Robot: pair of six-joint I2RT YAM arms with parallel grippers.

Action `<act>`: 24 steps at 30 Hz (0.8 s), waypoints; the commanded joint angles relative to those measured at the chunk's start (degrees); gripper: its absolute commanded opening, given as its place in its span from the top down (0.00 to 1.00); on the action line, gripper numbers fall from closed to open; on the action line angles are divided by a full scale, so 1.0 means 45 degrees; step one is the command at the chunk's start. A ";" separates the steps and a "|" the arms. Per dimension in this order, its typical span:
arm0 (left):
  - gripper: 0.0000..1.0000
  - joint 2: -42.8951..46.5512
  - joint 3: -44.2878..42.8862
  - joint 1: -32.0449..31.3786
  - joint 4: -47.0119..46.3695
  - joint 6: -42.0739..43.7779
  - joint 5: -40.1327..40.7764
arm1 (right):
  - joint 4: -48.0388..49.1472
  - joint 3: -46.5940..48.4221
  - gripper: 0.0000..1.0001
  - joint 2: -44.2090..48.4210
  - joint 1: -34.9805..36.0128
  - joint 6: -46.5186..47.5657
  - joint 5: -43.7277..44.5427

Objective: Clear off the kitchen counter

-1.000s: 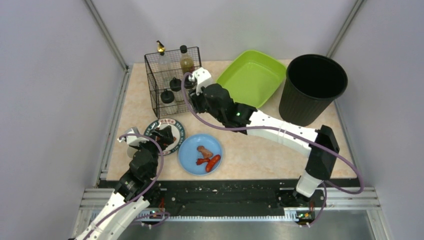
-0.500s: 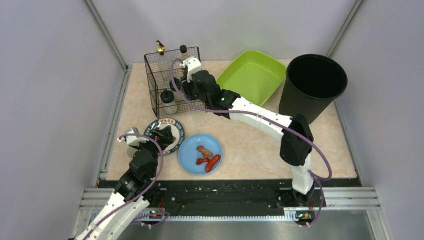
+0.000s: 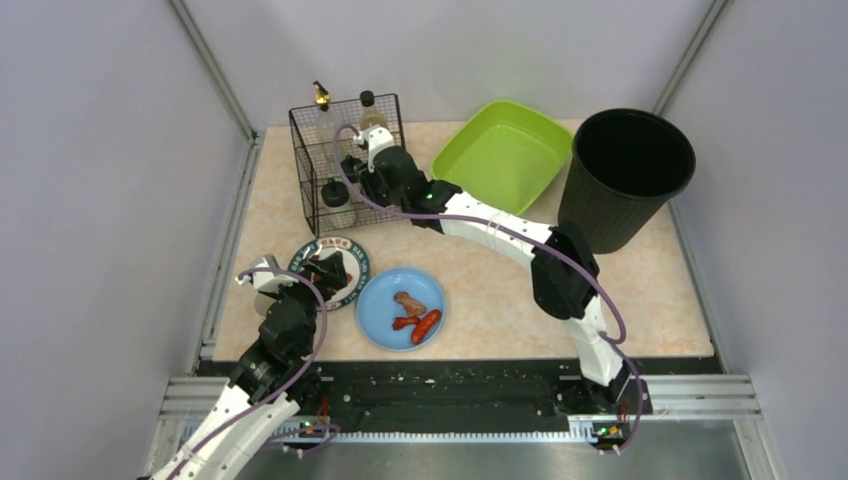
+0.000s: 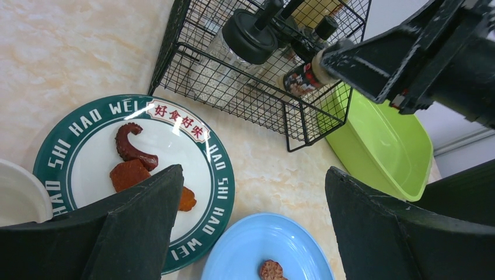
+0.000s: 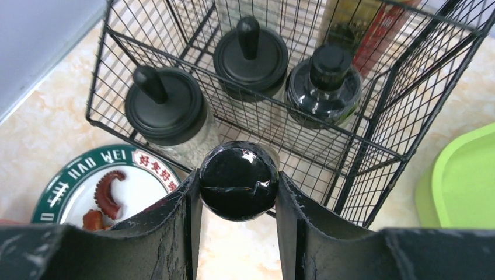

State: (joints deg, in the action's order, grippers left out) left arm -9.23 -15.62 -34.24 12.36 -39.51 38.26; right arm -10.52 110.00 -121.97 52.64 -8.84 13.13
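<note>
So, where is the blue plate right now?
In the top view, the blue plate sits at the near edge of the kitchen counter, left of centre, just right of the green-rimmed plate.

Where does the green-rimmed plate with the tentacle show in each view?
Top external: plate lower left, just left of the blue plate.
Left wrist: plate centre-left, large.
Right wrist: plate in the bottom-left corner, partly cut off.
Shared landmark: the wire rack, just beyond the plate in all three.
</note>
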 commanded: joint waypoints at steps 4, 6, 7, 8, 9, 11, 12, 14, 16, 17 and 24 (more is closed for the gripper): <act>0.05 0.0022 0.0032 -0.0044 -0.0581 0.0007 0.0089 | -0.0207 0.1291 0.97 -0.0911 -0.0471 -0.0723 -0.0622; 0.05 0.0005 0.0033 -0.0034 -0.0577 -0.0005 0.0091 | -0.0381 0.1521 0.97 -0.1257 -0.0534 -0.0859 -0.0828; 0.05 0.0016 0.0033 -0.0031 -0.0576 0.0005 0.0091 | -0.0479 0.1632 0.97 -0.1394 -0.0559 -0.0910 -0.0898; 0.05 0.0011 0.0033 -0.0043 -0.0574 0.0004 0.0084 | -0.0575 0.1765 0.97 -0.1523 -0.0572 -0.0926 -0.0930; 0.05 0.0020 0.0033 -0.0030 -0.0559 0.0007 0.0081 | -0.0674 0.1909 0.97 -0.1679 -0.0593 -0.0950 -0.0937; 0.05 0.0019 0.0033 -0.0039 -0.0578 0.0006 0.0102 | -0.0878 0.2138 0.95 -0.1938 -0.0617 -0.0997 -0.0950; 0.05 0.0011 0.0050 -0.0047 -0.0581 0.0009 0.0093 | -0.0974 0.2251 0.95 -0.2055 -0.0616 -0.1003 -0.0962; 0.05 -0.0011 0.0053 -0.0039 -0.0592 0.0000 0.0089 | -0.1062 0.2401 0.91 -0.2208 -0.0649 -0.1052 -0.0975; 0.05 -0.0014 0.0047 -0.0040 -0.0598 0.0008 0.0086 | -0.1126 0.2479 0.84 -0.2292 -0.0668 -0.1062 -0.0940; 0.05 -0.0023 0.0052 -0.0034 -0.0596 0.0005 0.0079 | -0.1173 0.2543 0.80 -0.2339 -0.0681 -0.1075 -0.0934; 0.05 -0.0052 0.0052 -0.0044 -0.0635 -0.0003 0.0071 | -0.1389 0.2676 0.49 -0.2213 -0.0675 -0.1127 -0.1098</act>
State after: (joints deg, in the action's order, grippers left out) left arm -9.23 -15.62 -34.24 12.36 -39.51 38.39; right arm -17.23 118.61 -131.92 50.02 -13.34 9.08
